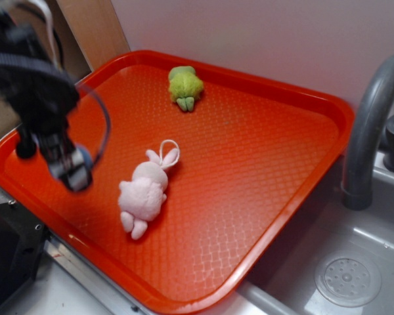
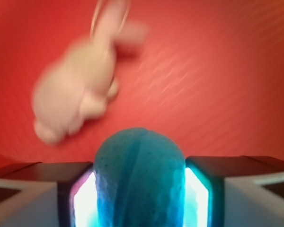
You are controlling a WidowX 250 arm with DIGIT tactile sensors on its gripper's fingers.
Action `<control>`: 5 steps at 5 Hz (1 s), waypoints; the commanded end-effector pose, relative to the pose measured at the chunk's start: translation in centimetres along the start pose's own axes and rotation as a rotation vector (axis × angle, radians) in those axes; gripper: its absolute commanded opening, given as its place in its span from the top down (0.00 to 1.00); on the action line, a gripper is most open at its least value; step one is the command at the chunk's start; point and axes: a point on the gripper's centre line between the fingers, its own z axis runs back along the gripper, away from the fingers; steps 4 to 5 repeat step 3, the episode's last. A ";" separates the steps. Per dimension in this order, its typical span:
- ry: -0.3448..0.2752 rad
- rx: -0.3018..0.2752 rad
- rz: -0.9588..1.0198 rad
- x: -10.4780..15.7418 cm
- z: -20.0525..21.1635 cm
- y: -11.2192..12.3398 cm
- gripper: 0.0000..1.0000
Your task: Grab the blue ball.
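Fingers (image 2: 199, 194) press both sides of the ball (image 2: 139, 177), the gripper (image 1: 71, 169) closed on it above the tray (image 1: 262, 197); best keep squeezing and lift straight.

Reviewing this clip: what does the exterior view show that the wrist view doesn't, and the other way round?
Only the exterior shows the green plush toy, the grey faucet, the sink drain and the tray's rim. Only the wrist shows plainly the blue ball pressed between both fingers of the gripper. Both show the pink bunny lying on the red tray.
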 end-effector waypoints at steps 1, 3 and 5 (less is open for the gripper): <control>-0.133 0.109 0.304 3.2 10.6 6.9 1.00; -0.076 0.233 0.389 3.8 13.8 7.3 1.00; -0.076 0.233 0.389 3.8 13.8 7.3 1.00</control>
